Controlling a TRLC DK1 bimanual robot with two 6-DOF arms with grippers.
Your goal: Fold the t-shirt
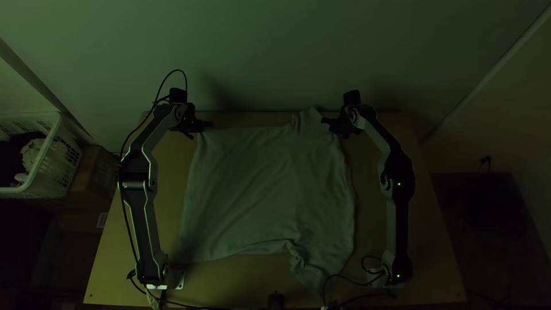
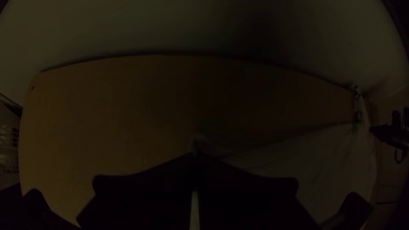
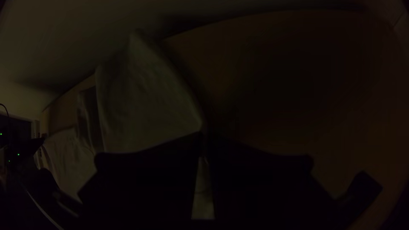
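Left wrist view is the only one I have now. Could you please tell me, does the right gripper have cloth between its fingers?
Observer: Yes. In the right wrist view, the right gripper is closed on an edge of the t-shirt.

Operator: Thank you. And the near side of the shirt, which I cannot see, does it lie flat?

Observer: Not all of it. In the top view, what looks like a sleeve lies bunched toward the table's near edge, to the left of the right arm's base.
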